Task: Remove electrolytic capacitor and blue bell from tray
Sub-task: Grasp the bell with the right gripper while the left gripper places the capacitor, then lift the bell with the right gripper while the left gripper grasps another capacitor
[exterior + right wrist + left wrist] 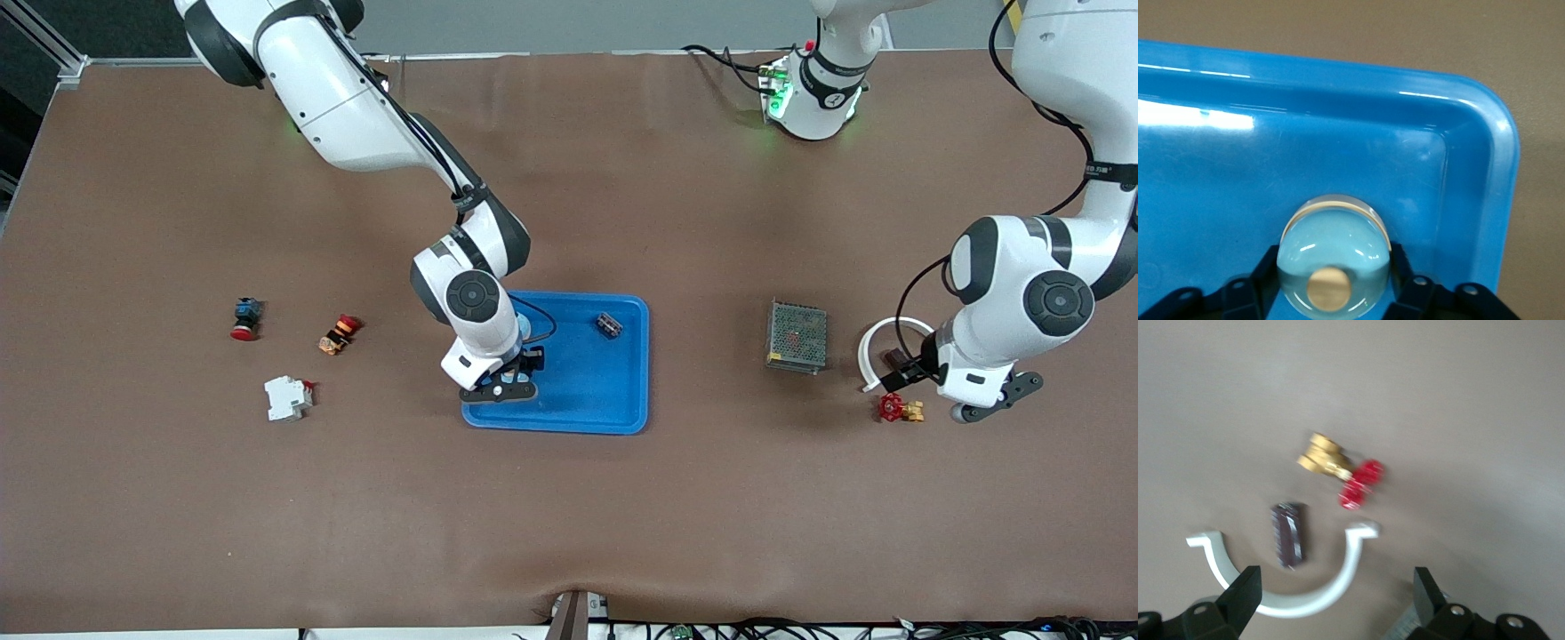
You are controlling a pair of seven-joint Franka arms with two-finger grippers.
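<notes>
The right tool (502, 384) is down in the blue tray (613, 404), at the corner nearest the front camera toward the right arm's end, its fingers closed on the bell (1335, 257), a glossy dome with a tan knob. A dark capacitor (609, 325) lies in the tray at about two o'clock from the bell, well apart from it. The left tool (1335, 603) hangs with its fingers spread wide and gripping nothing over the bench (569, 516), above a white curved clip (1305, 600). A second dark capacitor (1287, 535) lies inside the clip's curve, and a brass valve with a red handle (1338, 470) lies near it. A metal mesh box (797, 336) sits between tray and clip.
</notes>
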